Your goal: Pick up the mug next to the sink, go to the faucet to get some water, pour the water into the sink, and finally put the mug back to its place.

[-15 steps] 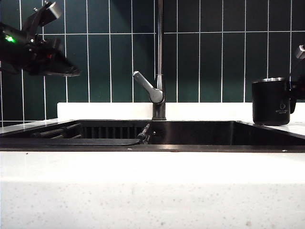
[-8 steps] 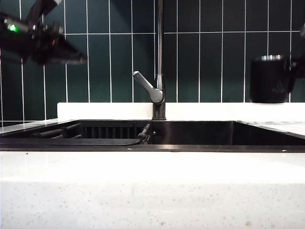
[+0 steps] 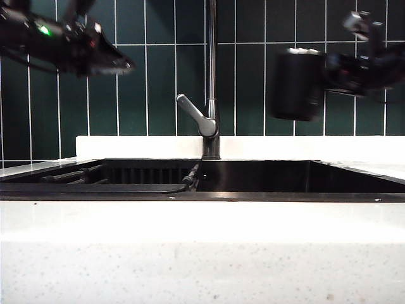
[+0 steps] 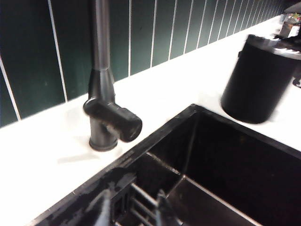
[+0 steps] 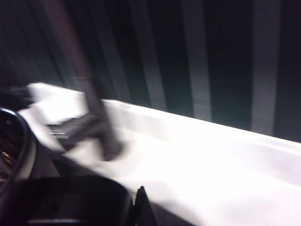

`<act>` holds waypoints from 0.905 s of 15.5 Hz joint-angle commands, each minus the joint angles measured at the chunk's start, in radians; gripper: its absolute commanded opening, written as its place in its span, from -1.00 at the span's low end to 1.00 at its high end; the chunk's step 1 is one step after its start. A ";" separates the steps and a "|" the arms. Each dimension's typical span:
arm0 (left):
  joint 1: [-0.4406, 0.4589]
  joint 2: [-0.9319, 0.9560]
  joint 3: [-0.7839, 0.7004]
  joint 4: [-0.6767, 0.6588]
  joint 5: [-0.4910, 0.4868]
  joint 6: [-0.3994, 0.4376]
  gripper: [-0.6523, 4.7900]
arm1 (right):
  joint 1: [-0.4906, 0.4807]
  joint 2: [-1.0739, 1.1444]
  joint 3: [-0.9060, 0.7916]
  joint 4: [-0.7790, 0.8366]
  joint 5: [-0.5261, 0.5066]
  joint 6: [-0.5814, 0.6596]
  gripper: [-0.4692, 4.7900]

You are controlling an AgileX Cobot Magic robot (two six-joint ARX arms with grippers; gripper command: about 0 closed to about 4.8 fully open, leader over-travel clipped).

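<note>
A second ago the mug (image 3: 296,85) stood on the worktop (image 3: 202,247) at the far right of the sink (image 3: 253,179); now it hangs in the air, upright and blurred, carried toward the faucet (image 3: 212,82) by the right gripper (image 3: 329,71), whose fingers are clamped on its handle side. The left gripper (image 3: 117,63) has moved nearer the faucet, high above the sink's left part; its fingers are partly open. The mug is matte black, cylindrical, with a shiny metal rim.
</note>
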 commanded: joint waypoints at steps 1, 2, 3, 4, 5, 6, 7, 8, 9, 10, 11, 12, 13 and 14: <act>0.000 0.113 0.100 0.001 0.014 0.004 -0.30 | 0.092 -0.021 0.055 -0.049 -0.017 0.010 -0.83; 0.000 0.151 0.133 0.002 0.015 0.004 -0.30 | 0.117 -0.021 0.080 -0.082 -0.018 0.006 -0.83; -0.001 0.195 0.176 0.001 0.035 0.003 -0.25 | 0.143 -0.021 0.108 -0.115 -0.018 -0.002 -0.83; -0.004 0.232 0.215 0.001 0.055 0.000 -0.17 | 0.163 -0.021 0.132 -0.134 -0.017 -0.008 -0.83; -0.004 0.260 0.249 0.001 0.056 0.000 -0.16 | 0.180 -0.021 0.151 -0.152 -0.017 -0.018 -0.83; -0.005 0.311 0.310 0.001 0.055 0.000 -0.16 | 0.200 -0.021 0.192 -0.197 -0.016 -0.021 -0.83; -0.006 0.349 0.358 0.001 0.057 0.000 -0.16 | 0.213 -0.021 0.219 -0.227 -0.011 -0.023 -0.83; -0.011 0.384 0.404 0.000 0.058 0.000 -0.16 | 0.220 -0.021 0.241 -0.248 -0.009 -0.028 -0.83; -0.017 0.422 0.457 -0.005 0.066 -0.002 -0.16 | 0.230 -0.021 0.265 -0.274 -0.005 -0.044 -0.83; -0.021 0.464 0.513 -0.014 0.099 -0.004 -0.16 | 0.236 -0.021 0.291 -0.304 -0.001 -0.050 -0.83; -0.031 0.516 0.587 -0.043 0.126 -0.007 -0.16 | 0.242 -0.021 0.317 -0.330 -0.001 -0.051 -0.83; -0.038 0.563 0.646 -0.051 0.159 -0.006 -0.16 | 0.247 -0.021 0.335 -0.358 0.002 -0.056 -0.83; -0.044 0.594 0.682 -0.051 0.185 -0.007 -0.16 | 0.248 -0.021 0.344 -0.377 0.002 -0.061 -0.83; -0.047 0.615 0.705 -0.051 0.198 -0.007 -0.16 | 0.249 -0.021 0.351 -0.397 0.002 -0.066 -0.83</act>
